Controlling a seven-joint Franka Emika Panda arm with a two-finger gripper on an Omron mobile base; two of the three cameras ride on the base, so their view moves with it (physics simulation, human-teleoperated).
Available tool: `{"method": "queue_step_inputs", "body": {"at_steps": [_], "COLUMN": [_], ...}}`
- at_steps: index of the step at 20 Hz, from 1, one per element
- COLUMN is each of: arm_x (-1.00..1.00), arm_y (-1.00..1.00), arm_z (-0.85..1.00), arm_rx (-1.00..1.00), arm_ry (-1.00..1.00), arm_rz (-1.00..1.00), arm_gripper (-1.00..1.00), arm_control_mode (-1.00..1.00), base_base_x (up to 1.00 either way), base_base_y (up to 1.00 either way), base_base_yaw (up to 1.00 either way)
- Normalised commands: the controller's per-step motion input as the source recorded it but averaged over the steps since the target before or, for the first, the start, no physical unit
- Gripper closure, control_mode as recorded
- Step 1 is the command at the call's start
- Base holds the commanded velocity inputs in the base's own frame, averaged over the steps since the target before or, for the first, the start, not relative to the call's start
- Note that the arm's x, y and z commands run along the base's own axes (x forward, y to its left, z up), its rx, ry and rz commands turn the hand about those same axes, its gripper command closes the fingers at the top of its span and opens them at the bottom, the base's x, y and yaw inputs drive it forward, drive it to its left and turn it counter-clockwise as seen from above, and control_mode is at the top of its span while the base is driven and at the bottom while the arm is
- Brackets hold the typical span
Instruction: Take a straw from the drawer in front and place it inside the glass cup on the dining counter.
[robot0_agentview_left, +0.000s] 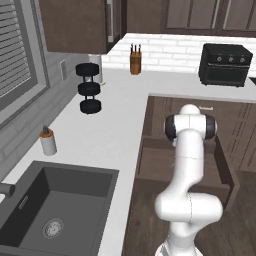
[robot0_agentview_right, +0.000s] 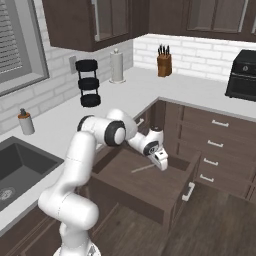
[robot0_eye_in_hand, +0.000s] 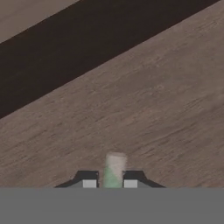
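Closed jaws grip the straw (robot0_eye_in_hand: 114, 169): in the hand view the two dark fingertips (robot0_eye_in_hand: 89, 178) stand close together, and a short pale piece with a green tint stands up between them. The gripper (robot0_eye_in_hand: 110, 181) points at the brown wood floor of the drawer (robot0_eye_in_hand: 144, 105), and a dark band crosses the upper part of this view.

From the left base view, the white arm rises in the lower right and bends down into the open drawer (robot0_agentview_left: 227, 172), so the arm hides the hand. To the left lies the white counter (robot0_agentview_left: 100, 135) with the dark sink (robot0_agentview_left: 55, 210), a small bottle with a brown cap (robot0_agentview_left: 48, 141) and a black three-tier stand (robot0_agentview_left: 89, 88). A knife block (robot0_agentview_left: 135, 61) and a black toaster oven (robot0_agentview_left: 225, 65) stand near the back wall.

From the right base view, the drawer (robot0_agentview_right: 145, 192) is pulled out, with its pale handle (robot0_agentview_right: 189, 191) on the front. The gripper (robot0_agentview_right: 161, 162) is low inside it, and the straw (robot0_agentview_right: 142, 168) runs as a thin pale line from the fingers to the left, a little tilted over the drawer floor. I cannot tell if its far end touches the wood. A paper towel roll (robot0_agentview_right: 116, 65) stands on the counter beside the black stand (robot0_agentview_right: 88, 82), and the knife block (robot0_agentview_right: 164, 64) is farther right.
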Motion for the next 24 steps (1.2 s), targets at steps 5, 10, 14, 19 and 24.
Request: {"method": "queue_step_inputs", "body": {"at_steps": [5, 10, 14, 19, 24], "arm_x": [-0.41, -0.18, -0.01, 0.0, -0.04], "arm_y": [0.0, 0.0, 0.0, 0.01, 0.05], "arm_z": [1.0, 1.0, 1.0, 1.0, 1.0], "arm_rx": [0.0, 0.0, -0.02, -0.12, -0.21], "arm_ry": [-0.08, -0.08, -0.16, -0.22, -0.28], "arm_rz": [-0.02, -0.01, 0.0, 0.0, 0.01], "arm_gripper": [1.0, 1.0, 1.0, 1.0, 1.0], "arm_control_mode": [-1.0, -1.0, -1.0, -1.0, -1.0], "base_base_x": [0.0, 0.0, 0.0, 0.0, 0.0], "base_base_y": [0.0, 0.0, 0.0, 0.0, 0.0], "base_base_yaw": [0.0, 0.0, 0.0, 0.0, 0.0]}}
